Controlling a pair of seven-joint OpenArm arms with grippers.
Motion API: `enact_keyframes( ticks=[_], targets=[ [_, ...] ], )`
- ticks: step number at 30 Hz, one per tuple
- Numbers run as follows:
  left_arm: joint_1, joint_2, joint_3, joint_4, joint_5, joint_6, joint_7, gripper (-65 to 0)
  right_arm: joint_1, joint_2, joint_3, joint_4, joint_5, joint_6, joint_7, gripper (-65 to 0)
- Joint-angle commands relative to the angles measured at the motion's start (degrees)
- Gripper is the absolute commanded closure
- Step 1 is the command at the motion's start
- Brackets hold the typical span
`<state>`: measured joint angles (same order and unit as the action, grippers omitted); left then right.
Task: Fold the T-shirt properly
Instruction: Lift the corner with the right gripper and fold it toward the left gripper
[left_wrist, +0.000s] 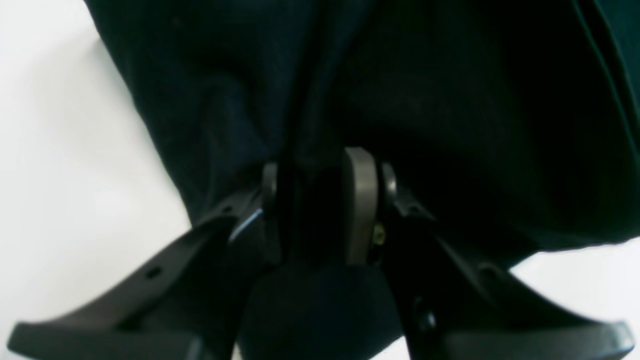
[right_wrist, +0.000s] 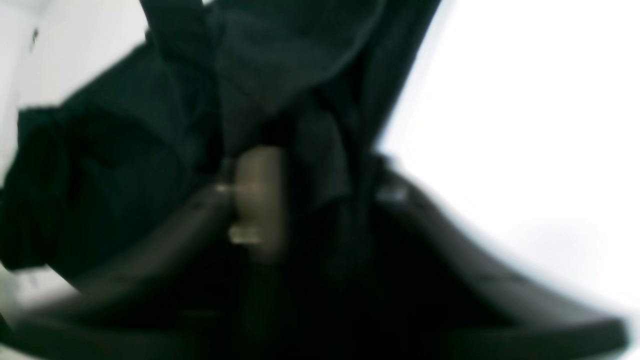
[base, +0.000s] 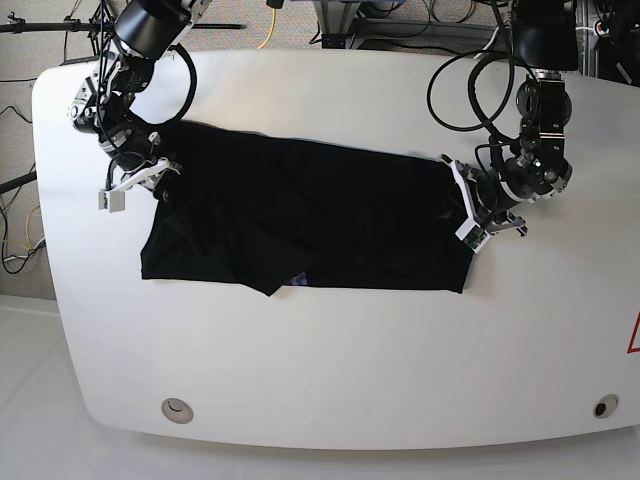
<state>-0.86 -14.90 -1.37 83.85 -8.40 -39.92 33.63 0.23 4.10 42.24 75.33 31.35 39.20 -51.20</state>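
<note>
- The soft black cloth T-shirt (base: 300, 215) lies spread across the white table (base: 330, 350).
- Left gripper (left_wrist: 320, 200) pinches one shirt edge; right gripper (right_wrist: 300, 200) is closing on the opposite edge.
- Lift both ends evenly, keeping the cloth taut.

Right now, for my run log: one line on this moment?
shirt spread on table | left gripper shut on shirt | right gripper closing on shirt

Left gripper (left_wrist: 320, 200): jaws drawn close together, pinching a dark fold.
T-shirt (left_wrist: 400, 100): black cloth bunched between the jaws, spreading ahead of them and to both sides.
Counter (left_wrist: 65, 165): white, bare to the left of the jaws and at lower right.
</note>
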Motion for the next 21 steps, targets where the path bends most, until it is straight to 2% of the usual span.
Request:
enact_keyframes(
  ticks=[1,6,16,18,21],
  targets=[
    [-0.9,-0.6,0.0,1.0,-0.6,-0.1,-0.7,-15.2,0.0,0.4,-0.3,0.8,-1.9,-0.2,-1.8,-5.4],
    [-0.9,-0.5,0.1,1.0,-0.7,-0.1,-0.5,-15.3,0.1,0.4,-0.2,1.3,-2.3,0.2,-1.6,-1.6],
    [-0.7,-1.1,0.0,0.9,-0.6,-0.1,0.1,-15.1,0.1,1.0,2.0,1.6,-0.9,0.8,-2.0,-7.9],
    [-0.7,-0.8,0.1,0.7,-0.4,-0.1,0.2,-15.2,-0.5,0.8,1.4,2.8,1.1,0.1,-2.4,-10.6],
    [-0.7,-0.8,0.1,0.7,-0.3,-0.1,0.3,-15.3,-0.8,0.8,1.3,4.4,2.8,-0.4,-2.9,-10.2]
  ],
)
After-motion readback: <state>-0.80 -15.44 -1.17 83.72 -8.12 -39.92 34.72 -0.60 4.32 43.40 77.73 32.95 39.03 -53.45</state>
